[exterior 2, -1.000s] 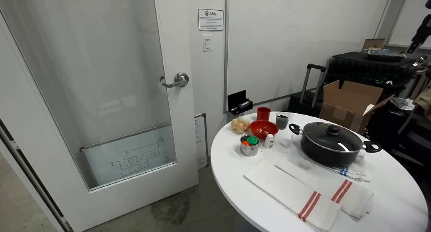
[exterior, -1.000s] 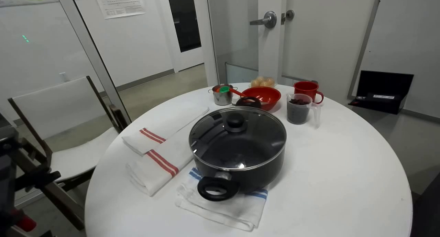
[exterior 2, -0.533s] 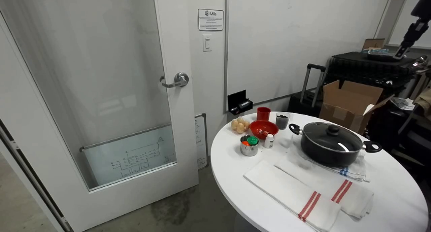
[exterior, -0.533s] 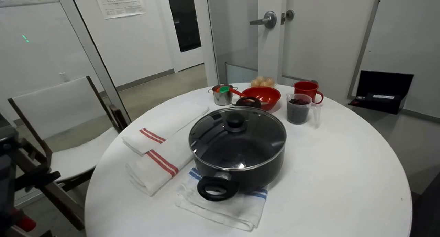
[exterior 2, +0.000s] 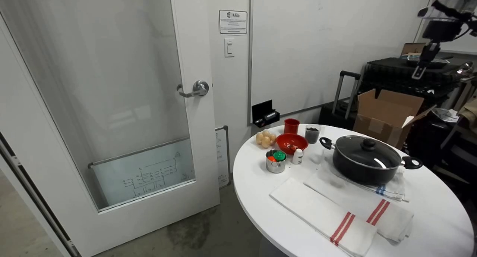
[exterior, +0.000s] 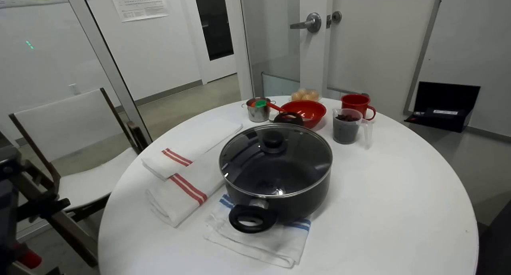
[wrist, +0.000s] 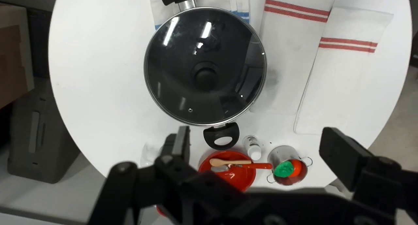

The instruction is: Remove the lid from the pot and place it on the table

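Note:
The clear glass lid (exterior: pixel 293 163) with its metal rim and black knob sits on the black pot (exterior: pixel 299 207). Both also show in an exterior view, the lid (exterior 2: pixel 372 156) and the pot (exterior 2: pixel 354 169), and in the wrist view, the lid (wrist: pixel 176 61) and a pot handle (wrist: pixel 235 133). The pot stands on a blue-striped towel on the round white table (exterior: pixel 399 203). My gripper (exterior 2: pixel 418 73) hangs in the air at the upper right, well above the table and apart from the lid. In the wrist view my gripper (wrist: pixel 256 141) has its fingers wide apart with nothing held.
A red bowl (exterior: pixel 311 111) with spoons, a steel cup (exterior: pixel 258 113), a white bottle (exterior 2: pixel 297 156), a measuring cup (exterior: pixel 346 129), a red mug (exterior: pixel 355 103) and eggs (exterior 2: pixel 265 138) stand near the pot. Red-striped towels (exterior: pixel 191 191) lie beside it. A chair (exterior: pixel 80 147) stands by the table.
In an exterior view my gripper has come in from the upper right edge, moving left and downward, and more of the arm shows. The lid and pot have not moved.

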